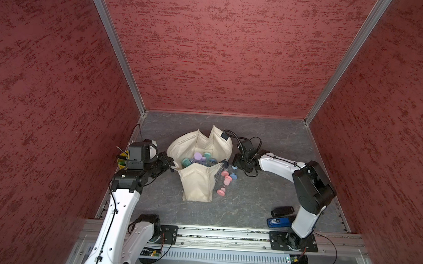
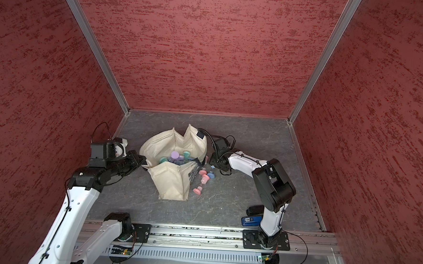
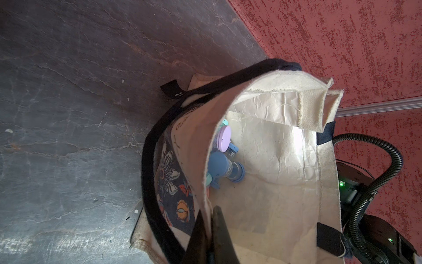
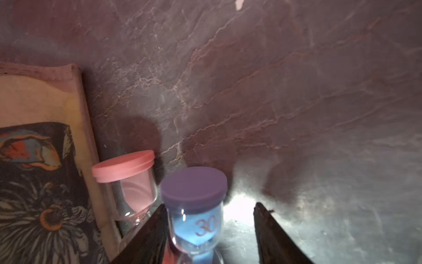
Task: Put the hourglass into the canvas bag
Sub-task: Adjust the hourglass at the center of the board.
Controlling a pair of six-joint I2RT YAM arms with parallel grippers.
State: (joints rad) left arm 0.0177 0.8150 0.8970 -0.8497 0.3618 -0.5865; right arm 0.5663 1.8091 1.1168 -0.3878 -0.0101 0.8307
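Step in hand: the grasp. A blue hourglass (image 4: 194, 187) marked 30 is bracketed by the right gripper (image 4: 210, 205), jaws apart and not yet clamped.
Hourglass: set on the table (image 1: 264, 190) just outside the canvas bag (image 1: 195, 186), beside a pink hourglass (image 4: 130, 178).
Left gripper (image 3: 209, 210): clenched on the bag's rim, so the mouth is held open.
Next move: the jaws likely need to be closed on the glass, which is then lifted over the rim — clear of the strap — and released inside.

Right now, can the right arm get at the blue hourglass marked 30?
Probably yes: the right gripper stands open around the blue hourglass, nothing between them. A pink hourglass close beside it, by the canvas bag, might get nudged.
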